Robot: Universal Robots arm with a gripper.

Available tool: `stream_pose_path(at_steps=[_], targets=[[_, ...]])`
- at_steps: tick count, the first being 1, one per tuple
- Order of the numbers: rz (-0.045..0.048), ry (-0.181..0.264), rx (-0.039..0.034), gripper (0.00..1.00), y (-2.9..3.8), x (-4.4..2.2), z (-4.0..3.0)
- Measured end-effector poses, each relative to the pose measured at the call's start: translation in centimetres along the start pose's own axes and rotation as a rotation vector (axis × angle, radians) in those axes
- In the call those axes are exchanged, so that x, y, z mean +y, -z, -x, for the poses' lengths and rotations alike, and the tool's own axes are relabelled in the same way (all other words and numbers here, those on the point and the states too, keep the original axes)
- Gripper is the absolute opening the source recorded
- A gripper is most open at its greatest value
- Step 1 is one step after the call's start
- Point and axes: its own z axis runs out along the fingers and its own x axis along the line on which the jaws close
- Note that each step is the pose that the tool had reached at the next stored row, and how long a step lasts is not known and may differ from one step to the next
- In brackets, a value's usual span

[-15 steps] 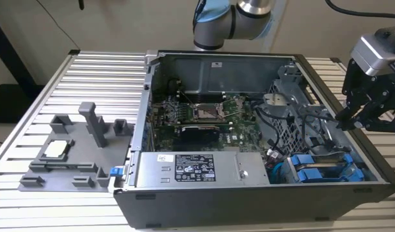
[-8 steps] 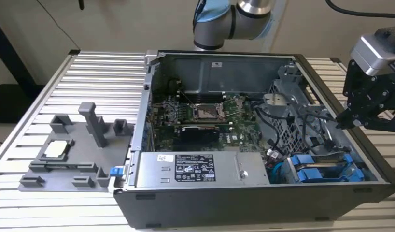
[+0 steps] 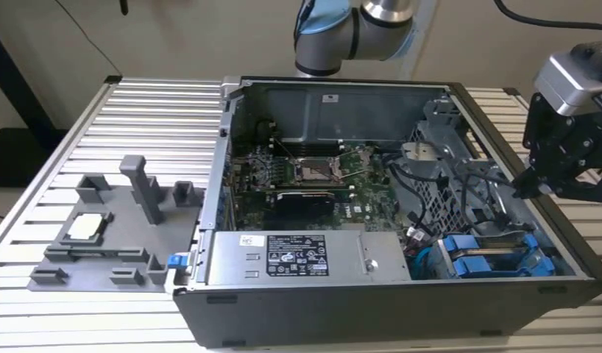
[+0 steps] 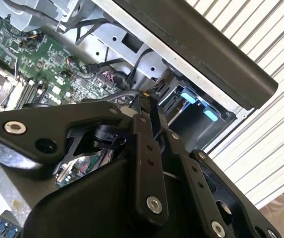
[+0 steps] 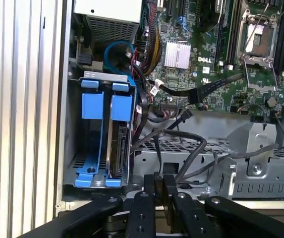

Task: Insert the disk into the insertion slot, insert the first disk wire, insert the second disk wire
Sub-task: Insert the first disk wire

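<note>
The disk (image 5: pixel 118 148), a grey drive clipped in a bright blue carrier, sits pushed into the insertion slot (image 5: pixel 113 87) of the grey drive cage, beside a second blue-ended carrier (image 5: pixel 92 106). In the exterior view the two blue carriers (image 3: pixel 475 257) lie at the case's right front corner. My gripper (image 5: pixel 161 176) hovers over the case's edge just outside the cage, fingers nearly closed. Loose black wires (image 5: pixel 184 141) curl from the board toward my fingertips; whether one is pinched is unclear. The gripper (image 3: pixel 525 190) hangs above the case's right wall in the exterior view, and the second wrist view puts the gripper (image 4: pixel 144 101) above those wires.
The open computer case (image 3: pixel 380 309) rests on a slatted metal table (image 3: pixel 134 110). Its motherboard (image 3: pixel 301 169) and power supply (image 3: pixel 291 257) lie inside. A grey fixture (image 3: pixel 115 228) stands at the exterior view's left. A perforated grey bracket (image 5: pixel 201 148) lies next to the cage.
</note>
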Motion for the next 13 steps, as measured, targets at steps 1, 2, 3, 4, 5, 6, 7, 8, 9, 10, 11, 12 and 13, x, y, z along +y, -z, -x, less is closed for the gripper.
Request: stream_pose_path(at_steps=[1,2,3,4,5,6,7,8,9,10,11,12,13], targets=[[0.0008,-0.001,0.0108,0.19,-0.02,0.0,0.0],[0.0015,-0.001,0.0207,0.19,-0.05,0.0,0.0],[0.0021,-0.001,0.0292,0.19,-0.11,0.0,0.01],[0.0025,-0.002,0.0356,0.19,-0.17,0.0,0.02],[0.0027,-0.004,0.0402,0.19,-0.26,0.01,0.04],[0.0022,-0.009,0.0424,0.19,-0.4,0.08,0.02],[0.0011,-0.017,0.0442,0.19,-0.55,0.13,0.0],[-0.0002,-0.027,0.046,0.19,-0.71,0.14,-0.01],[-0.0019,-0.039,0.0472,0.19,-0.86,0.16,-0.02],[-0.0035,-0.051,0.0486,0.19,-1.02,0.19,-0.02],[-0.0044,-0.061,0.0505,0.19,-1.14,0.2,-0.03],[-0.0035,-0.067,0.0517,0.19,-1.23,0.23,-0.04],[0.0011,-0.069,0.0525,0.19,-1.29,0.23,-0.04]])
